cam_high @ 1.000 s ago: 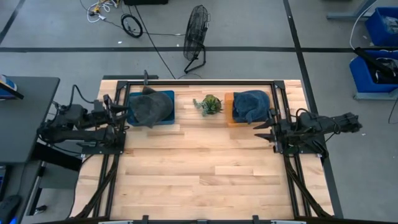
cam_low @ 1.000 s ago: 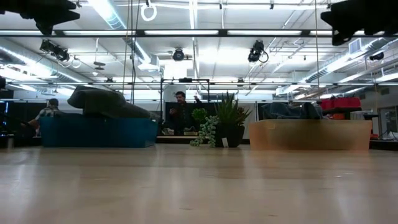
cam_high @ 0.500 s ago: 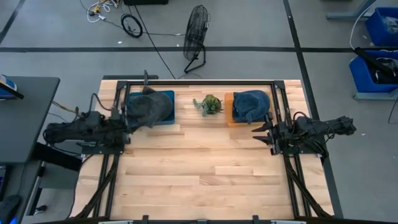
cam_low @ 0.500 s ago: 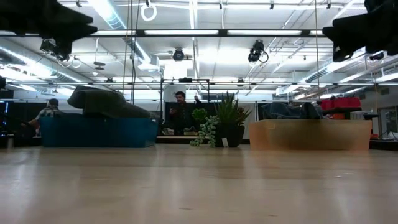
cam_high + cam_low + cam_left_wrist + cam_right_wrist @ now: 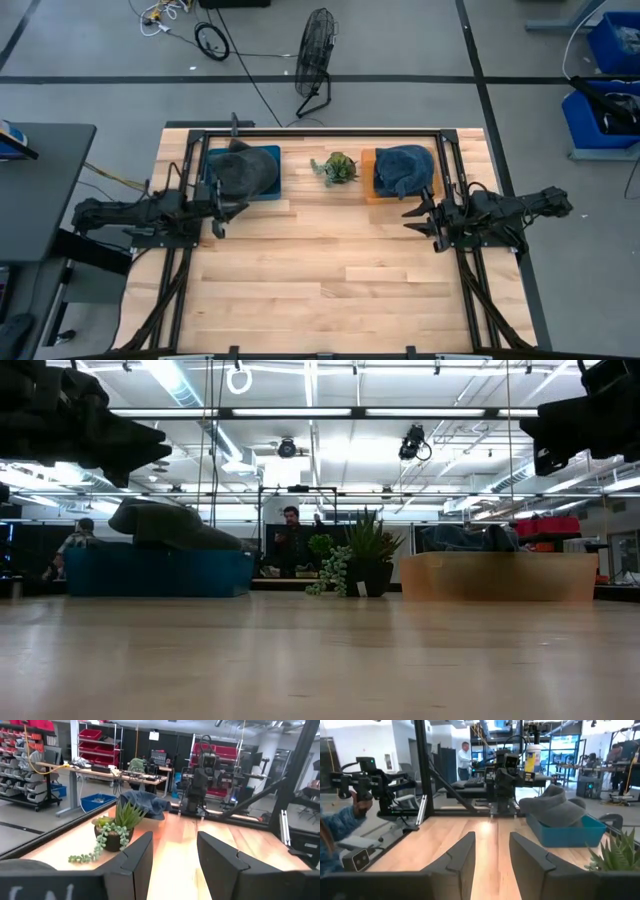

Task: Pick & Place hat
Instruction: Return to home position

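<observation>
A grey hat [image 5: 240, 172] lies in a blue bin [image 5: 270, 190] at the far left of the table. A blue hat [image 5: 403, 170] lies in an orange bin [image 5: 368, 172] at the far right. My left gripper [image 5: 224, 212] hovers open just near of the blue bin, pointing toward the table's right. My right gripper [image 5: 408, 215] hovers open near of the orange bin, pointing left. The right wrist view shows the grey hat [image 5: 552, 807] heaped above the bin's rim. In the left wrist view the blue hat [image 5: 142, 802] is across the table.
A small potted plant [image 5: 337, 167] stands between the two bins at the far edge. A black frame [image 5: 320, 132] runs round the table. Bare wood [image 5: 320, 270] fills the middle and near half. A fan [image 5: 315, 60] stands on the floor beyond. People [image 5: 290, 535] show in the room behind.
My left gripper has drawn away from the blue bin's left side, moving toward the near edge and the table's middle, and has come lower. My right gripper has come lower. Both hats have stayed in their bins.
</observation>
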Controlling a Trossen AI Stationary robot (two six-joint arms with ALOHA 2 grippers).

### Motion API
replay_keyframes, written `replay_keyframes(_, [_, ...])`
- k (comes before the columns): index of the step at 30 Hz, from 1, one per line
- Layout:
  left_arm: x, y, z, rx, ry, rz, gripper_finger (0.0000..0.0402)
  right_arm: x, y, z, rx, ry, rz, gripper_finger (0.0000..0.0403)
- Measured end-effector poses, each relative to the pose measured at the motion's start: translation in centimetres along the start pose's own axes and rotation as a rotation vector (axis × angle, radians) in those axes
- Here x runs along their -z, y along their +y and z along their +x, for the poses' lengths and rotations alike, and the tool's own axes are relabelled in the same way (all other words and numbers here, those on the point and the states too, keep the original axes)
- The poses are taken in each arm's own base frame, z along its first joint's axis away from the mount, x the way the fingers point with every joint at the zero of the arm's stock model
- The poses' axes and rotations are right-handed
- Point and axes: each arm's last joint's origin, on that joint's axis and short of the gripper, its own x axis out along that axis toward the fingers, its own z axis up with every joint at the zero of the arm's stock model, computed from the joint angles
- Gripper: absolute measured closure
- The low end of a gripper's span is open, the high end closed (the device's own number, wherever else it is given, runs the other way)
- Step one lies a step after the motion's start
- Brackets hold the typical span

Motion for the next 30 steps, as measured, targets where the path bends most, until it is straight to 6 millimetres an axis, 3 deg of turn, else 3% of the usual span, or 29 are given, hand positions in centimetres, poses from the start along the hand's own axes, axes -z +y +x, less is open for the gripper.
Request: replay_keyframes(30, [0.22,-0.01,0.06,0.007,0.013,-0.014,0.0244,0.37,-0.01,-0.01,0.001,0.041,0.026,0.0280])
